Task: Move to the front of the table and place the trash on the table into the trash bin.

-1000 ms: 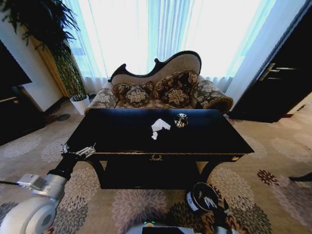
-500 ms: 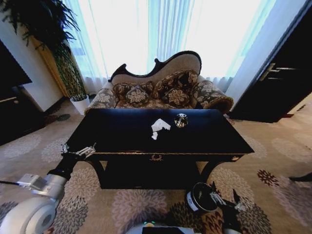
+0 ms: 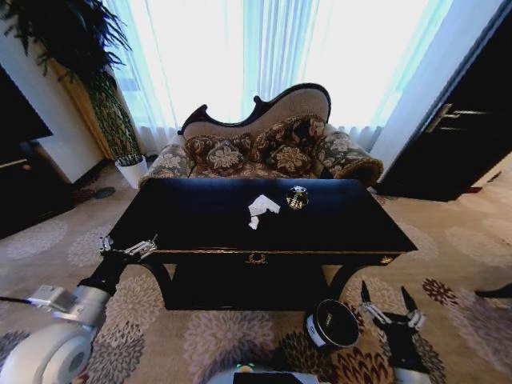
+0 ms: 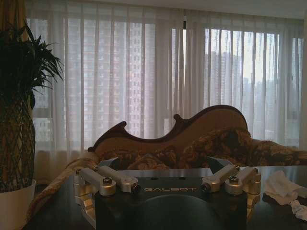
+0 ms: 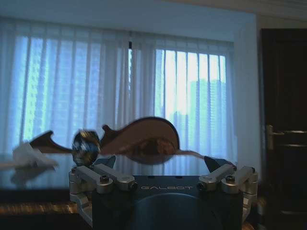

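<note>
Head view: black tabletop carries crumpled white tissue near centre, a tiny scrap touching its front, and a dark shiny roundish piece just beside, toward the back edge. Trash bin stands on the carpet below the front right. Right hand spread wide, empty, beside the bin. Left hand open, empty, off the tabletop's front left corner.

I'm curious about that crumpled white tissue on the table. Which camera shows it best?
The head view: the tissue lies whole near the middle of the table, with a tiny scrap beside it. The left wrist view catches it at the picture's edge, just right of the left gripper. The right wrist view shows it side-on and blurred.
</note>
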You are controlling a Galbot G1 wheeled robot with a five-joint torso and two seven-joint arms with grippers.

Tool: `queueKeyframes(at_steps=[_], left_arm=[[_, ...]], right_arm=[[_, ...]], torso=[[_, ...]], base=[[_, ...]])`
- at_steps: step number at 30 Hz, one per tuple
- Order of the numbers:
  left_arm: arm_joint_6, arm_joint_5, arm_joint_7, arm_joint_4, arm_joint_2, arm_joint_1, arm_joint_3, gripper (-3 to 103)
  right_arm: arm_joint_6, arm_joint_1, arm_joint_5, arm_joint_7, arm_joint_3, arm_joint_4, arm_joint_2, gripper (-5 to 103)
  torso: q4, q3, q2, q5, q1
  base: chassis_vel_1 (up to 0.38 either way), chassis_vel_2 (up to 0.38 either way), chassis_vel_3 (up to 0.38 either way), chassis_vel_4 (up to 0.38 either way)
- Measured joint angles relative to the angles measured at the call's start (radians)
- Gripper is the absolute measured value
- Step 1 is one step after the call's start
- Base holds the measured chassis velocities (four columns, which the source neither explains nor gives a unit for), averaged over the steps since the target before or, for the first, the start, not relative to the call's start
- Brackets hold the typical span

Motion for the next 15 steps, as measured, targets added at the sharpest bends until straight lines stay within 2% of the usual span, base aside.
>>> queueKeyframes(at_steps=[1,2,3,5,6,9,10,15], left_arm=[[0.000,0.000,0.000,0.000,0.000,0.000,0.000,100],[0.000,0.000,0.000,0.000,0.000,0.000,0.000,100],[0.000,0.000,0.000,0.000,0.000,0.000,0.000,100],[0.000,0.000,0.000,0.000,0.000,0.000,0.000,100],[0.000,0.000,0.000,0.000,0.000,0.000,0.000,100],[0.000,0.000,0.000,0.000,0.000,0.000,0.000,100],[0.000,0.000,0.000,0.000,0.000,0.000,0.000,100],[0.000,0.000,0.000,0.000,0.000,0.000,0.000,100]], right_arm=[[0.000,0.000,0.000,0.000,0.000,0.000,0.000,100],[-0.036,0.012,0.013,0.000,0.002,0.025,-0.017,100],[-0.141,0.064,0.046,-0.003,0.003,0.068,-0.060,100],[-0.235,0.113,0.080,-0.007,0.002,0.096,-0.098,100],[-0.235,0.113,0.080,-0.007,0.002,0.096,-0.098,100],[-0.361,0.195,0.130,-0.002,-0.014,0.127,-0.187,100],[-0.361,0.195,0.130,-0.002,-0.014,0.127,-0.187,100],[-0.468,0.279,0.208,0.015,-0.053,0.127,-0.356,100]], torso=[[0.0000,0.000,0.000,0.0000,0.000],[0.0000,0.000,0.000,-0.0001,0.000],[0.0001,0.000,0.000,0.0001,0.000],[0.0000,0.000,0.000,0.0002,0.000],[0.0000,0.000,0.000,0.0002,0.000],[0.0003,0.000,0.000,0.0001,0.000],[0.0003,0.000,0.000,0.0001,0.000],[0.0001,0.000,0.000,0.0000,0.000]], base=[[0.000,0.000,0.000,0.000],[0.000,0.000,0.000,0.000],[0.000,0.000,0.000,0.000],[0.000,0.000,0.000,0.000],[0.000,0.000,0.000,0.000],[0.000,0.000,0.000,0.000],[0.000,0.000,0.000,0.000],[0.000,0.000,0.000,0.000]])
